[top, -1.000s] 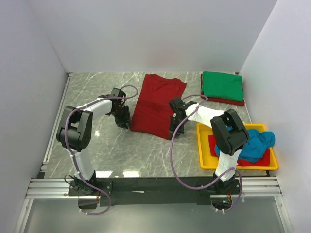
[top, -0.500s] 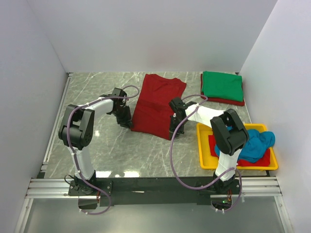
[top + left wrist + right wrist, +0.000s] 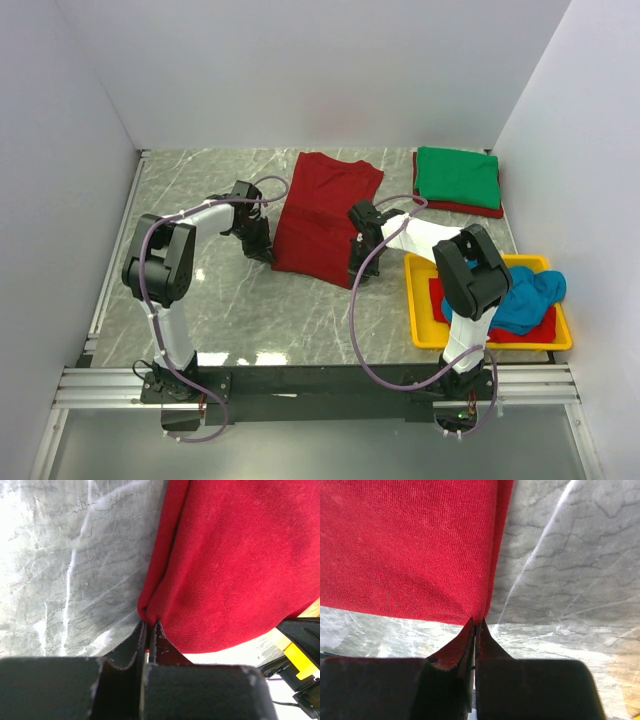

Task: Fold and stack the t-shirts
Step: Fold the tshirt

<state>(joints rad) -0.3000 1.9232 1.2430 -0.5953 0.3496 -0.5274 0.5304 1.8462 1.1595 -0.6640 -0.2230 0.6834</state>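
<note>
Overhead, the marbled grey surface (image 3: 200, 180) carries the red shirt (image 3: 325, 215), lying flat at frame centre. The left arm (image 3: 200, 213) and right arm (image 3: 420, 235) reach low to its near edge. Only the wrist views show the grip. The left fingers (image 3: 127, 650) pinch the shirt's lower-left corner and the right fingers (image 3: 492, 647) its lower-right corner, pressed together on soft knit cloth.

Shirt count: five total. Three are red: the spread-out red shirt (image 3: 325, 215), the folded red shirt (image 3: 460, 209) and the crumpled red shirt (image 3: 438, 298). Then just one green shirt (image 3: 457, 177) and one teal shirt (image 3: 530, 298). One yellow tray (image 3: 418, 330), one desk (image 3: 200, 180). Two arms, so two tools: left tool (image 3: 262, 250) and right tool (image 3: 355, 272).
</note>
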